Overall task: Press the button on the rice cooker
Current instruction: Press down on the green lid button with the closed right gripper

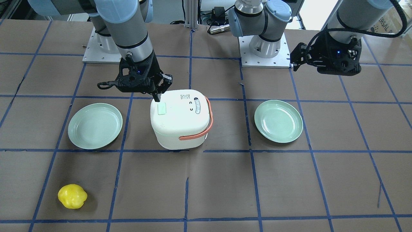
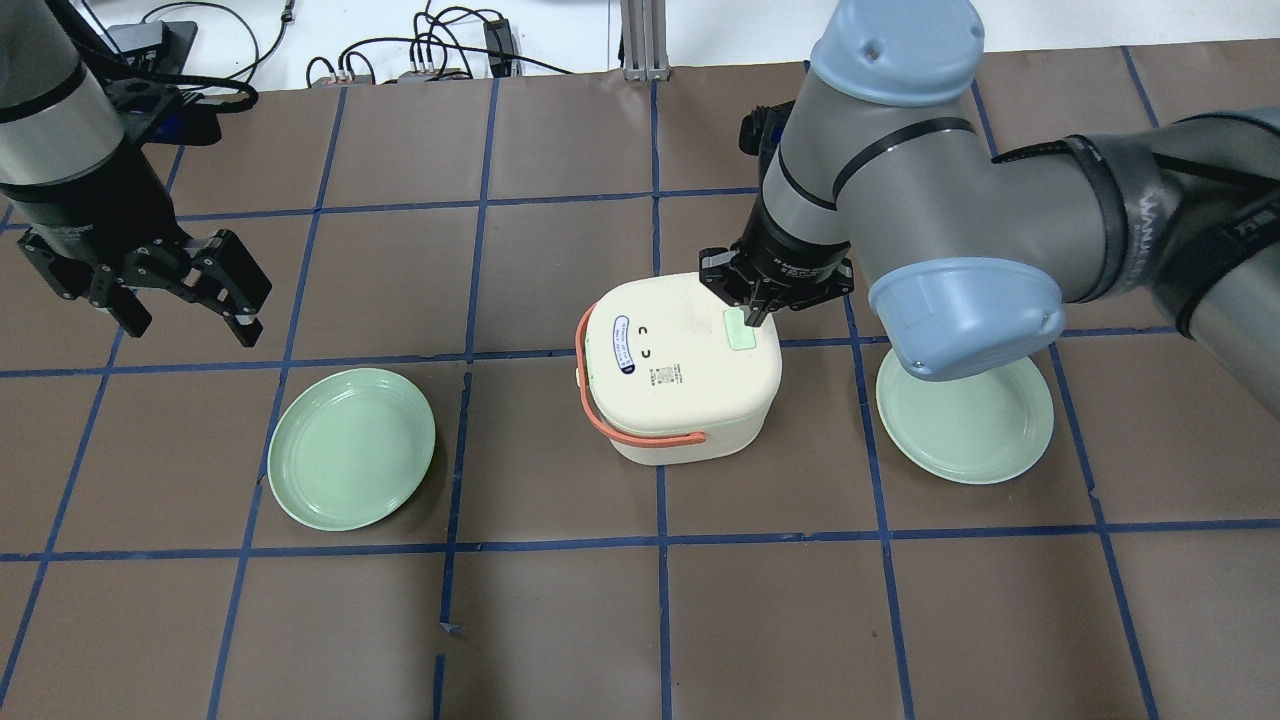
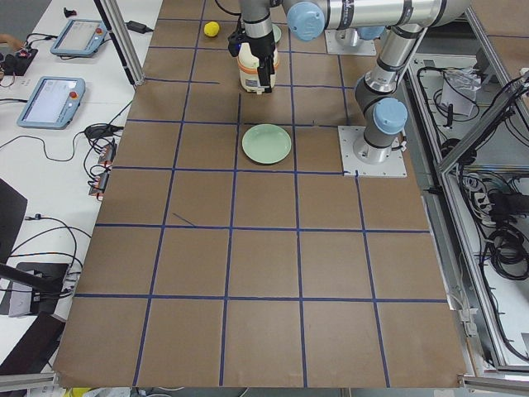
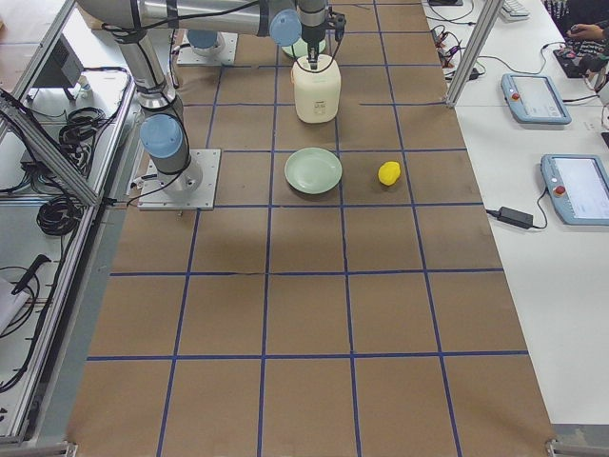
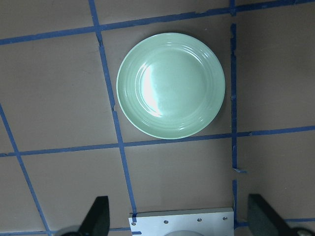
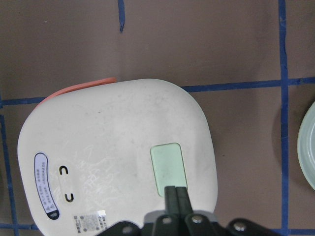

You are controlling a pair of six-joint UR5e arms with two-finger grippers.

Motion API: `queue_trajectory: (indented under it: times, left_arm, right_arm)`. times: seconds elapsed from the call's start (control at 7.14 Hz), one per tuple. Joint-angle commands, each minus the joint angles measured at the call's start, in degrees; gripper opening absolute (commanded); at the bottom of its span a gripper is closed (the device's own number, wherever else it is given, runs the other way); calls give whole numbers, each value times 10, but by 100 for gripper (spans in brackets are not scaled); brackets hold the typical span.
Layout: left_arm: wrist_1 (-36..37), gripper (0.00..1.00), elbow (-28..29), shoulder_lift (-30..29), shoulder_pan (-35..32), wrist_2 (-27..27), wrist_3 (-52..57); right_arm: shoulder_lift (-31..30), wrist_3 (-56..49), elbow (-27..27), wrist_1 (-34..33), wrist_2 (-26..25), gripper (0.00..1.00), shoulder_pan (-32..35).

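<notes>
A cream rice cooker with an orange handle stands mid-table; it also shows in the front view and in the right wrist view. Its pale green button lies on the lid. My right gripper is shut, its fingertips together at the button's edge. My left gripper is open and empty, hanging above the table over a green plate, away from the cooker.
Two green plates flank the cooker: one on the robot's left, one on its right, partly under the right arm's elbow. A yellow fruit-like object lies near the operators' edge.
</notes>
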Motion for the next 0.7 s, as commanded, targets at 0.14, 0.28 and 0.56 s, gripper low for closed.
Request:
queue_trajectory:
  times: [0.14, 0.28, 0.56]
  left_arm:
    - [0, 100, 0, 1, 0, 0, 0]
    - [0, 100, 0, 1, 0, 0, 0]
    - [0, 100, 0, 0, 0, 0, 0]
  right_arm:
    - [18, -1, 5, -18, 4, 5, 1]
    - [18, -1, 10, -18, 4, 5, 1]
    - [20, -1, 9, -19, 4, 5, 1]
